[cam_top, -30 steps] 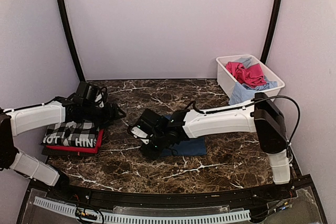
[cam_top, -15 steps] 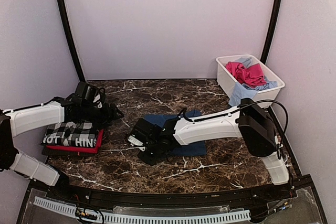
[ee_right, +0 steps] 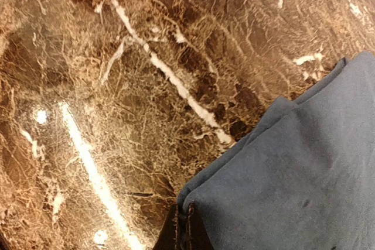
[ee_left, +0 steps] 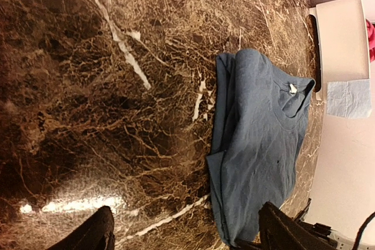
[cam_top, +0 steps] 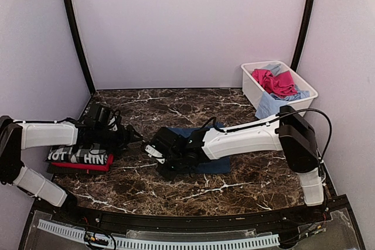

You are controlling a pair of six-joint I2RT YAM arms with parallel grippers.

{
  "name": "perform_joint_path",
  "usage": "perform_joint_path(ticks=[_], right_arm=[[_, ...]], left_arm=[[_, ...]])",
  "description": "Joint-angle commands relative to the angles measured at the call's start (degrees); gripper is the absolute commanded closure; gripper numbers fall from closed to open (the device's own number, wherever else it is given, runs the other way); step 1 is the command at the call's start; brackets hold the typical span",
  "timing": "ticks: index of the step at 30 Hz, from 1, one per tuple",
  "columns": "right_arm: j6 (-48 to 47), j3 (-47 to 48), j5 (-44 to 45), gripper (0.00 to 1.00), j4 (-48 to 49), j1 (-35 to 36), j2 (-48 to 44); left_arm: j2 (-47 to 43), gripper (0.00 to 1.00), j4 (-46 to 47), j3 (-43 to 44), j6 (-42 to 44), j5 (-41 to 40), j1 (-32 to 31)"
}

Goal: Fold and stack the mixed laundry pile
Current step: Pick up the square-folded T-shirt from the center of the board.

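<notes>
Dark, veined marble makes up the table [cam_top: 234,188], closed in by plain pale walls. A navy tee [cam_top: 215,165] lies near its middle, partly folded. At the left a checked garment [cam_top: 79,155] sits on a red tee [cam_top: 88,166] as the start of a stack. A white tub [cam_top: 249,86] at the far right holds a pink piece [cam_top: 275,81] and a light blue piece [cam_top: 268,105] that spills over its wall.

The right gripper [cam_top: 166,161] reaches across to the tee's left edge. The right wrist view shows its fingertips [ee_right: 181,232] pinched together on a corner of the blue cloth. The left gripper [cam_top: 126,136] hangs over the right edge of the stack, spread wide with nothing between the jaws.

The tee is probably light and limp, so it would sag and lose its fold if lifted by one layer. A corner or hem, pinched through every layer, looks like the best hold. The marble looks smooth, so the cloth should slide rather than snag.

From overhead the right arm hides much of the tee. The left wrist view shows it plainly, with its collar [ee_left: 290,106], tag [ee_left: 292,88] and one side doubled over. Only the right wrist view shows the pinch, and only the overhead view shows the stack.
</notes>
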Motion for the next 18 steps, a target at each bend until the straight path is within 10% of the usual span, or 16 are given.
perform_joint_path(ticks=[1,18], right_arm=[[0.3,-1.9,-1.7,1.00,6.0,-1.7,-5.3],[0.2,-1.9,-4.6,1.00,9.0,-1.9,-7.0]], left_arm=[[1.2,0.14,8.6,-1.9,-2.8,3.5,-1.2],[16.3,0.07,23.6,1.0,-14.6,4.8,-8.9]])
